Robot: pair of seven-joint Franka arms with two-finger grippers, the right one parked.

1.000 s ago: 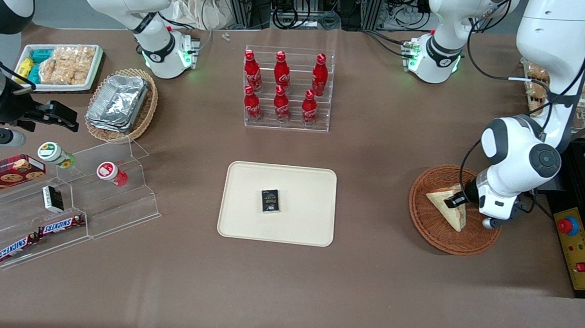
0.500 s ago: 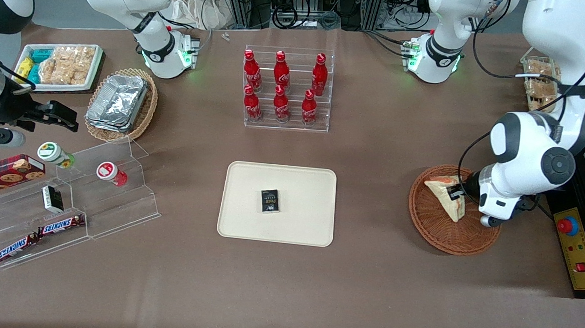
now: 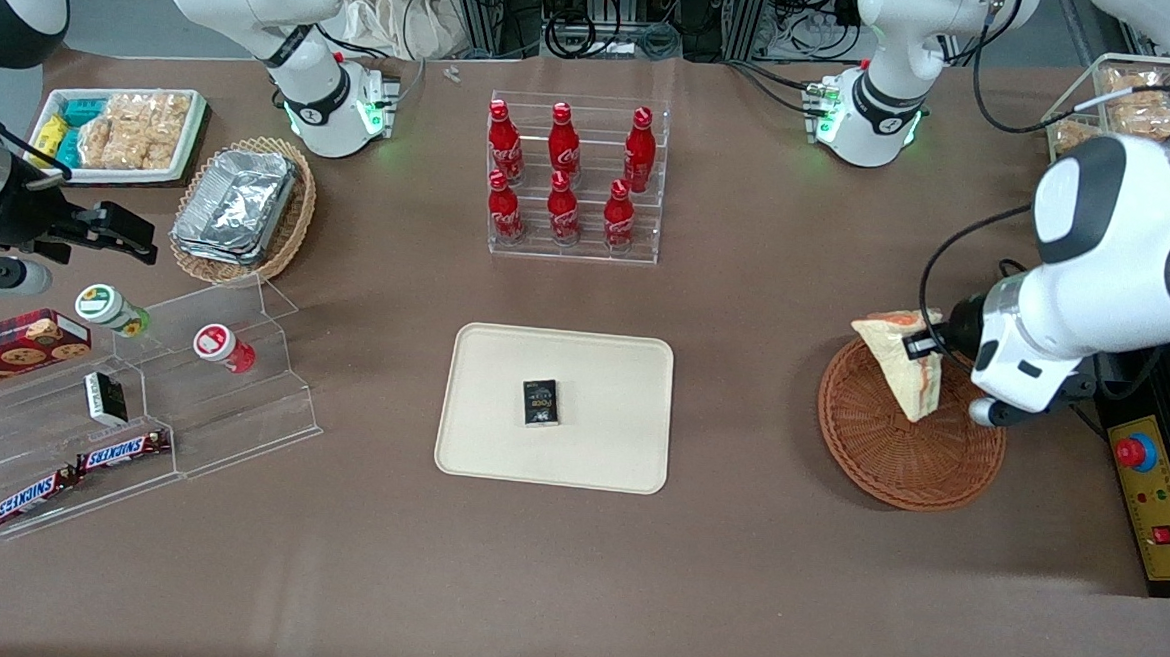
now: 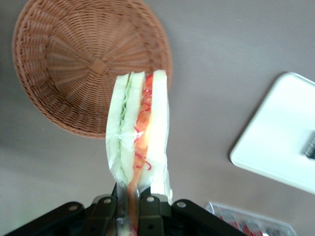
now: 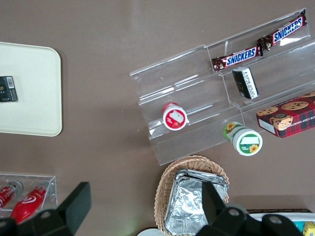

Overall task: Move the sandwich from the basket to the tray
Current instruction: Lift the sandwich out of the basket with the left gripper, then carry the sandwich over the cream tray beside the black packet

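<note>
- You are seeing one sandwich (image 3: 901, 370), and the gripper (image 3: 920, 344) is pinching it above one reddish basket (image 3: 907, 456).
- One cream tray (image 3: 603, 370) is carrying one small black box (image 3: 540, 402).
- Six red bottles (image 3: 561, 172) are standing in one clear rack.
- Two Snickers bars (image 3: 77, 472) are lying on the acrylic steps.
- One tan basket (image 3: 295, 218) is holding foil trays.
</note>
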